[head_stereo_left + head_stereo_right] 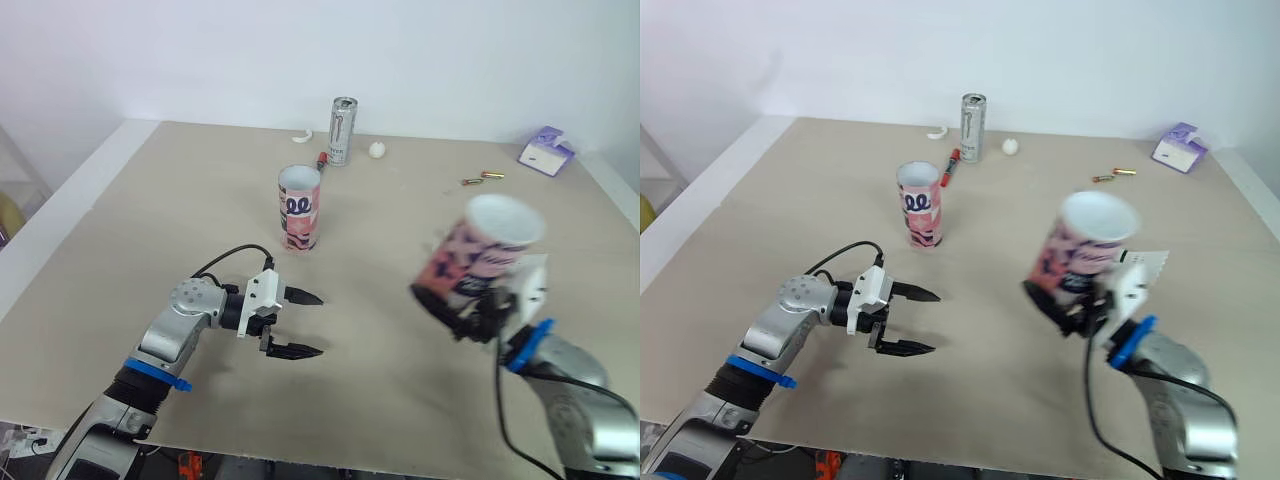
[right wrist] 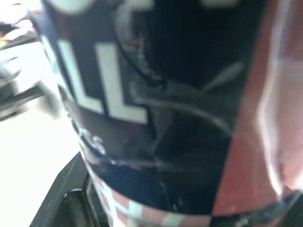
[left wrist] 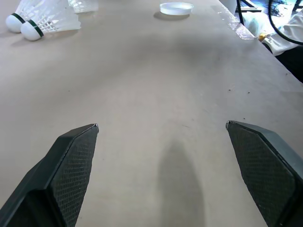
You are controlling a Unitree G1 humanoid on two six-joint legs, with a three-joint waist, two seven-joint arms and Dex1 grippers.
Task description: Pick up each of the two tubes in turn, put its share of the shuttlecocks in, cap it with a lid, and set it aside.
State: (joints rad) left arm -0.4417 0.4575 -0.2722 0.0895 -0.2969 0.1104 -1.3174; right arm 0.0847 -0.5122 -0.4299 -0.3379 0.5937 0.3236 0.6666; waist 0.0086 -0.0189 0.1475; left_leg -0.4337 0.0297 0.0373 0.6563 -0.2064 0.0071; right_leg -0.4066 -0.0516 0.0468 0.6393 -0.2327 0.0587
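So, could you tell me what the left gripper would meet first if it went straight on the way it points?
Nothing close: the open left gripper faces bare table. Far ahead, roughly in line, lies a white lid; depth is unclear.

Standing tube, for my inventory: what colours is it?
The standing tube is pink, black and white; best in left eye view.

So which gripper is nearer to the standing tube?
Left. The left gripper hovers open on the robot's side of the standing tube; the right gripper holds the other tube farther right.
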